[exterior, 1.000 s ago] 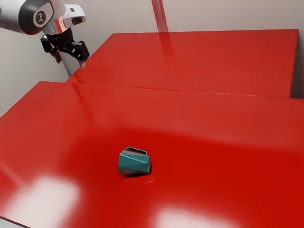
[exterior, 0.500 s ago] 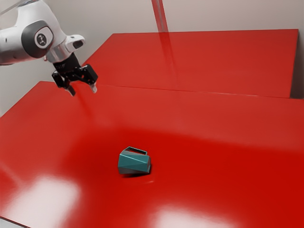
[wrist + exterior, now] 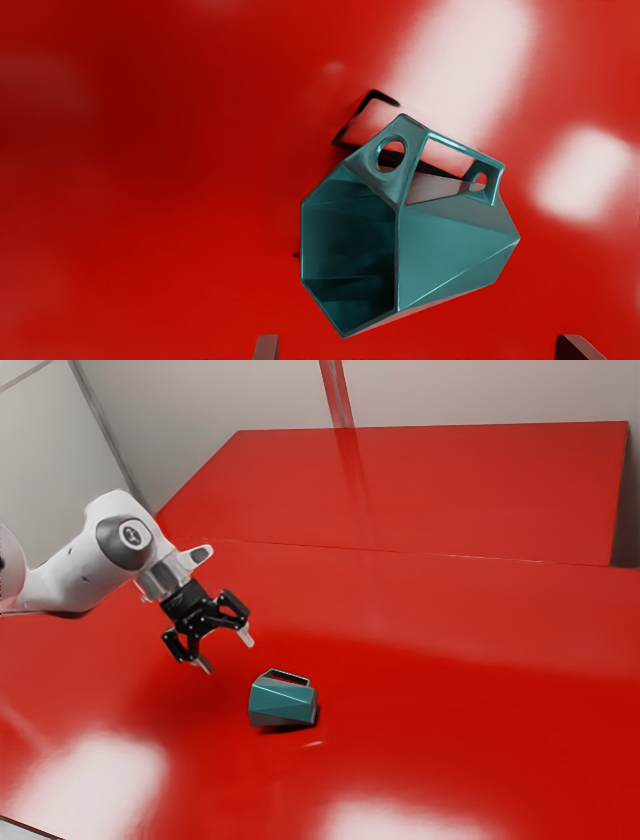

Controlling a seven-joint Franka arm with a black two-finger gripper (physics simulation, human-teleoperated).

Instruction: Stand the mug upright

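Observation:
In the exterior view my gripper (image 3: 229, 652) hangs above the table, up and toward the exterior view's left from the mug, its two fingers wide apart with nothing between them. The teal faceted mug (image 3: 283, 703) lies on its side on the red surface. Seen in the wrist view, the mug (image 3: 450, 245) shows its hollow mouth and an angular handle on its flank. The fingertips of my gripper (image 3: 417, 347) stand far apart, not touching the mug.
A glossy red table (image 3: 450, 760) carries the mug. Behind it is a second red surface (image 3: 450, 480), with a pale wall (image 3: 480, 390) beyond. Bright reflections lie on the tabletop.
My arm has come down and toward the exterior view's right, bringing the gripper much closer to the mug. The mug has stayed where it was.

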